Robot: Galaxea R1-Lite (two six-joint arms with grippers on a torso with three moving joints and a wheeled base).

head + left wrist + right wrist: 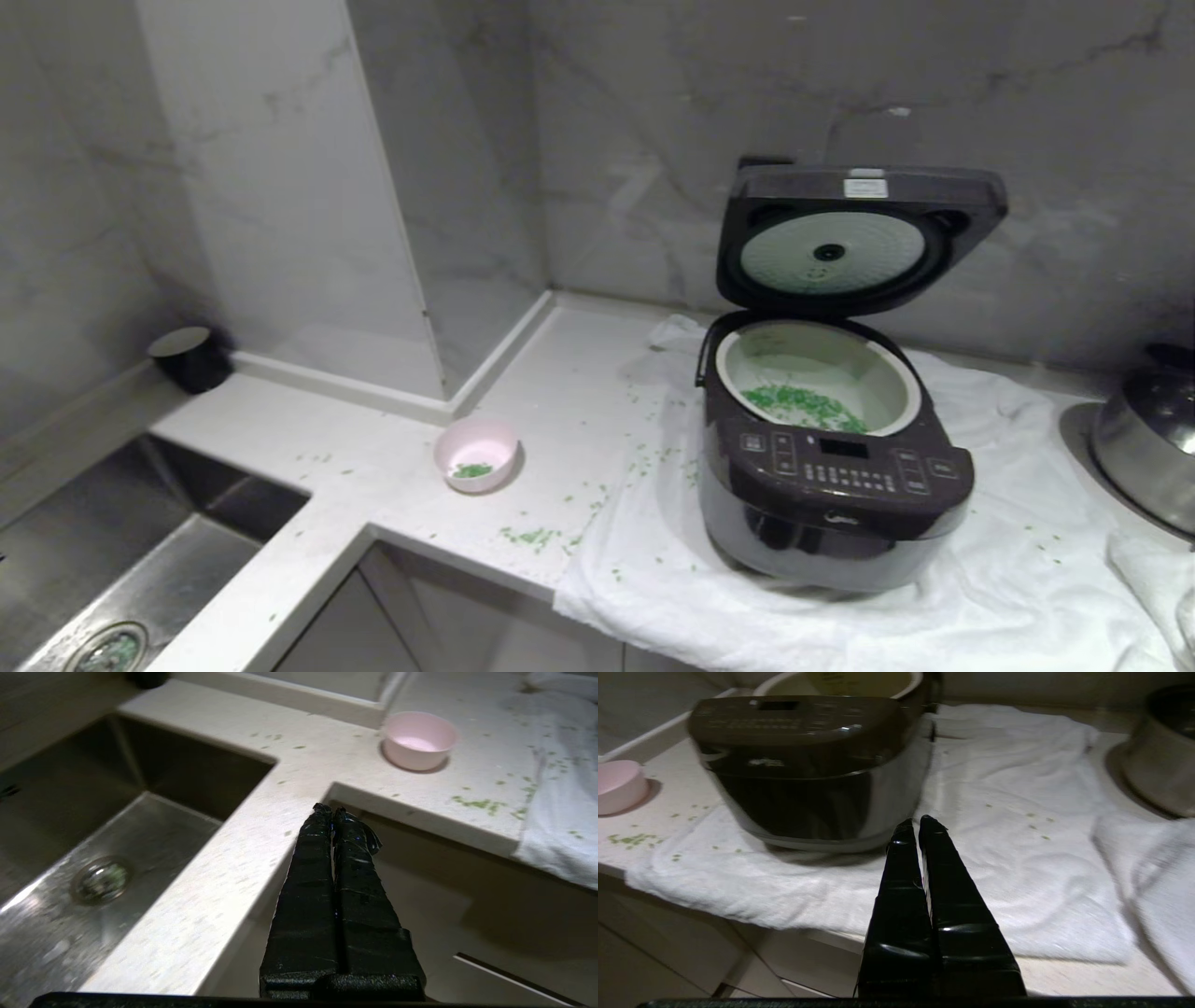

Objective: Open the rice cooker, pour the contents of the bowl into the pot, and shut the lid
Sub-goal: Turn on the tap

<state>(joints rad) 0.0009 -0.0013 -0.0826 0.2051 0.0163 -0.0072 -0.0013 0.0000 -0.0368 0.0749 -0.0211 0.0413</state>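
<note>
The dark brown rice cooker [834, 485] stands on a white cloth with its lid [854, 238] raised upright. Inside, the pale pot [822, 375] holds a pile of green grains [803, 407]. The small pink bowl [475, 453] sits upright on the counter to the cooker's left, a few green bits left in it. Neither arm shows in the head view. My left gripper [331, 809] hangs shut and empty in front of the counter edge, short of the bowl [419, 740]. Shut and empty too, my right gripper [916, 823] hangs before the cooker [810, 765].
A steel sink [112, 569] lies at the left. A shiny steel pan [1146, 439] stands at the right edge on the bare counter. Green bits [532, 536] are scattered over the counter and cloth. A dark cup [189, 357] sits in the back left corner.
</note>
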